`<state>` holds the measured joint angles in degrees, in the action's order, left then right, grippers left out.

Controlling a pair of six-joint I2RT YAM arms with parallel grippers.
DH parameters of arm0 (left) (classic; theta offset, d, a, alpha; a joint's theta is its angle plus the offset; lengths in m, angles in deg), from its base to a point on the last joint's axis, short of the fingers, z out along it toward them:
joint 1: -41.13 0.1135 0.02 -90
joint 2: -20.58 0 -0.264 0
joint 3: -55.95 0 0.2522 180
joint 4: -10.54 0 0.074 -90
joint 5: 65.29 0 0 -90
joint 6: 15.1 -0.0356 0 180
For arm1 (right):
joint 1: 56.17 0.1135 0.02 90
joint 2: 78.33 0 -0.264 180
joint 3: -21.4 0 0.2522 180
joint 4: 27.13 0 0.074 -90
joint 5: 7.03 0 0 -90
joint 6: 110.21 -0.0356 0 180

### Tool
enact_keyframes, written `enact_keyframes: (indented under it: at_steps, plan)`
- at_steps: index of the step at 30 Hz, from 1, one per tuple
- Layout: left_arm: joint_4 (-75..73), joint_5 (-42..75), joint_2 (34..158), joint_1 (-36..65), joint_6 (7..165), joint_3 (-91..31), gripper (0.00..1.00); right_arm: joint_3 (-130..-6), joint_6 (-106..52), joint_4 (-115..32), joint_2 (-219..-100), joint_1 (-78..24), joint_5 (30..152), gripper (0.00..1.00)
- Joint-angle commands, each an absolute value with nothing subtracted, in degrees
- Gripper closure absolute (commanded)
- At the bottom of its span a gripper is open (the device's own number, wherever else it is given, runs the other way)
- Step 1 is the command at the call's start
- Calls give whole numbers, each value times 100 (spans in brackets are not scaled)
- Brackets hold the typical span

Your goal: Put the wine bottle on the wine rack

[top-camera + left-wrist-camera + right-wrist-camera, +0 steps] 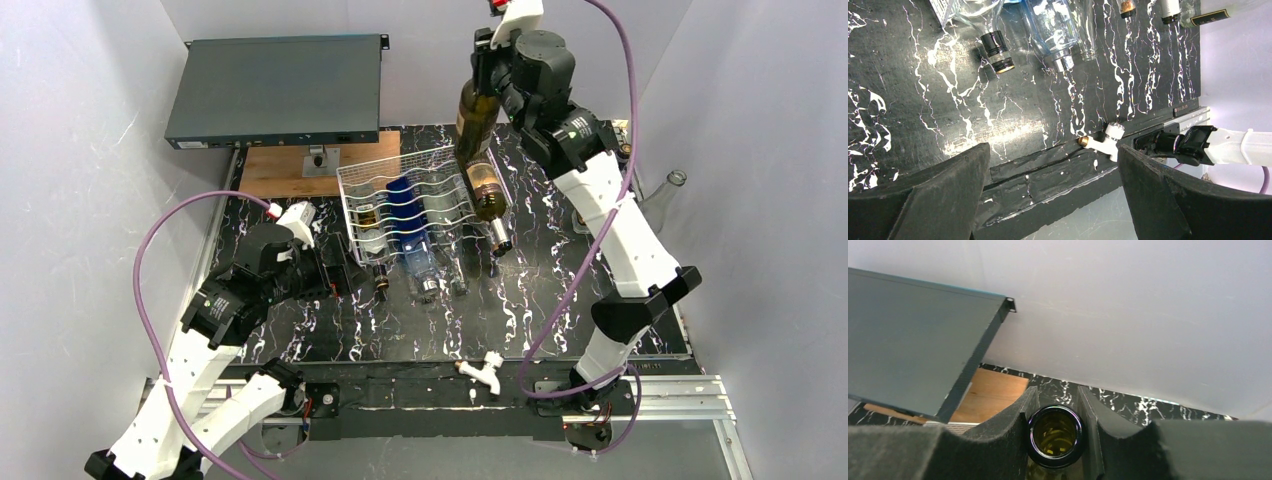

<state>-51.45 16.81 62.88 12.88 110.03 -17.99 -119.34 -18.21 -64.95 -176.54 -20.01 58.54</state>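
The white wire wine rack (435, 185) stands at the middle back of the table and holds several bottles lying down, among them a blue bottle (405, 200) and a brown bottle (488, 195) at its right end. My right gripper (492, 62) is shut on the neck of an olive-green wine bottle (476, 118), which hangs upright above the rack's back right corner. In the right wrist view the bottle's open mouth (1055, 436) sits between the fingers of the right gripper (1056, 400). My left gripper (345, 275) is open and empty, well above the table at the rack's front left; it also shows in the left wrist view (1053, 155).
A dark grey flat metal box (275, 90) sits on a stand over a wooden board (285, 172) at the back left. A clear glass bottle (665, 190) stands at the right wall. A small white fitting (485, 370) lies at the front edge. Bottle necks (998, 50) stick out of the rack's front.
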Motion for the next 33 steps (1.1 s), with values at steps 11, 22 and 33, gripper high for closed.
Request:
enact_keyframes:
  at_steps: [11, 22, 33]
  plan:
    - [-5238, 1733, 6165, 1275, 10969, -1951, 2, -11869, -1986, -5304, -18199, -1653, 6207, 99]
    - [-5396, 1815, 6084, 1270, 10911, -2056, 2, -12037, -1981, -5013, -18821, -1653, 6214, 99]
    - [-5463, 1869, 6117, 1275, 10842, -2149, 2, -12023, -1869, -4715, -19003, -1644, 6188, 99]
